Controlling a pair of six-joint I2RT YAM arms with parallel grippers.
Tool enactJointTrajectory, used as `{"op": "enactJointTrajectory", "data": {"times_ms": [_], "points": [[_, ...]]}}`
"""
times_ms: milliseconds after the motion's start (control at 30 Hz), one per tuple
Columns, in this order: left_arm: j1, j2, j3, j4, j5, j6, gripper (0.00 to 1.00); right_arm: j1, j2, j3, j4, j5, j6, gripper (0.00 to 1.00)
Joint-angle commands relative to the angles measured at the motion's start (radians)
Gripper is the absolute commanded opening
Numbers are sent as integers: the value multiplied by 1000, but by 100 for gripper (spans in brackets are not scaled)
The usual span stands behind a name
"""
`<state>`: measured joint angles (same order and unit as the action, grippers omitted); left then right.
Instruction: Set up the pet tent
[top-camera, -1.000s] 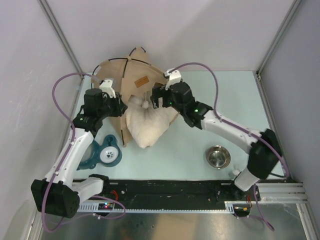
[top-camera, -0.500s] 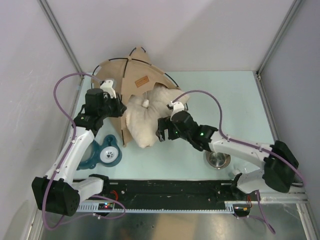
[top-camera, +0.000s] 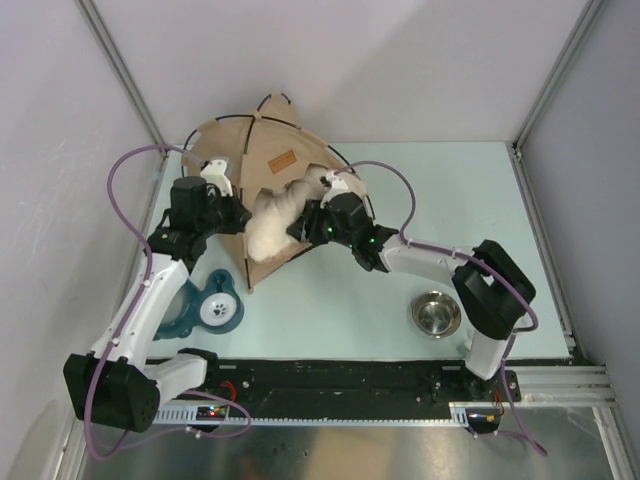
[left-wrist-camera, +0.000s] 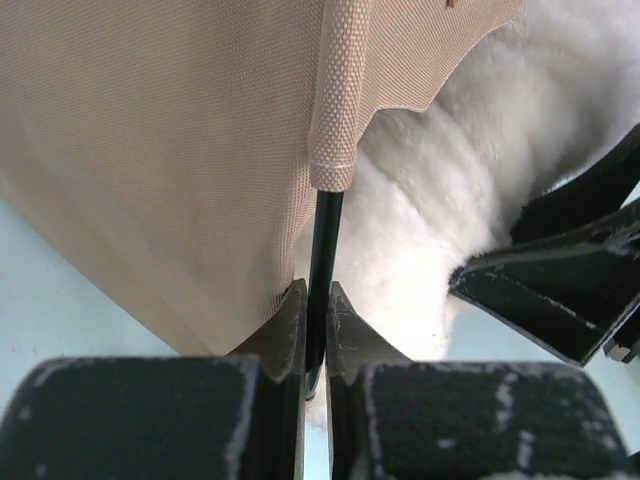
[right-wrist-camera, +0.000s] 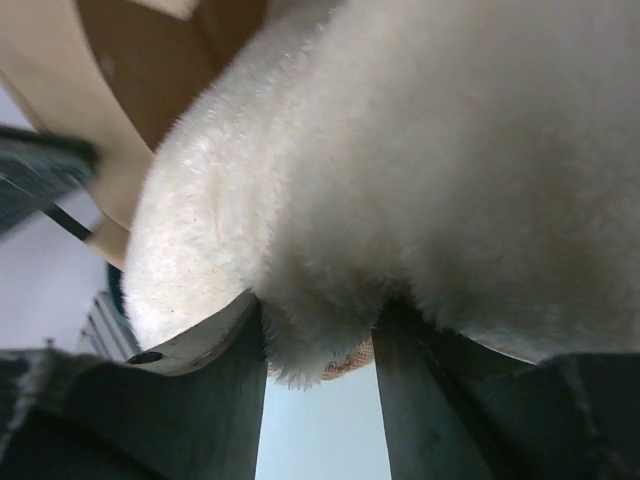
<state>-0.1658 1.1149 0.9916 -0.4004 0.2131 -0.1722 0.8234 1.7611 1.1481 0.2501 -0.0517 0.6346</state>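
The tan pet tent stands at the back of the table, with its brown label patch on top. My left gripper is at the tent's front left edge. In the left wrist view this gripper is shut on a thin black pole that comes out of the tan edging sleeve. A cream pillow is bunched in the tent's opening. My right gripper is pressed against the pillow's right side. In the right wrist view its jaws pinch the pillow's fluffy lower edge.
A blue paw-print toy lies by the left arm. A steel bowl sits at the front right. White walls close in the table on the left, back and right. A black rail runs along the near edge.
My right gripper left the tent's right side, dropped to the pillow's front edge and closed on it. It has since bunched the pillow back toward the tent opening. My left gripper tightened on the pole.
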Motion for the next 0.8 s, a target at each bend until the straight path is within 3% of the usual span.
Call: {"op": "enactJointTrajectory", "data": {"times_ms": [0, 300, 533, 767], "points": [[1, -12, 29, -1, 17, -13, 0, -11, 49, 134, 214, -26, 55, 45], [0, -10, 32, -1, 29, -20, 0, -30, 266, 379, 170, -60, -14, 42], [2, -14, 32, -2, 30, -24, 0, -35, 347, 285, 191, -19, 52, 43], [1, -11, 35, -1, 37, -25, 0, -2, 346, 227, 108, 86, 69, 46]]}}
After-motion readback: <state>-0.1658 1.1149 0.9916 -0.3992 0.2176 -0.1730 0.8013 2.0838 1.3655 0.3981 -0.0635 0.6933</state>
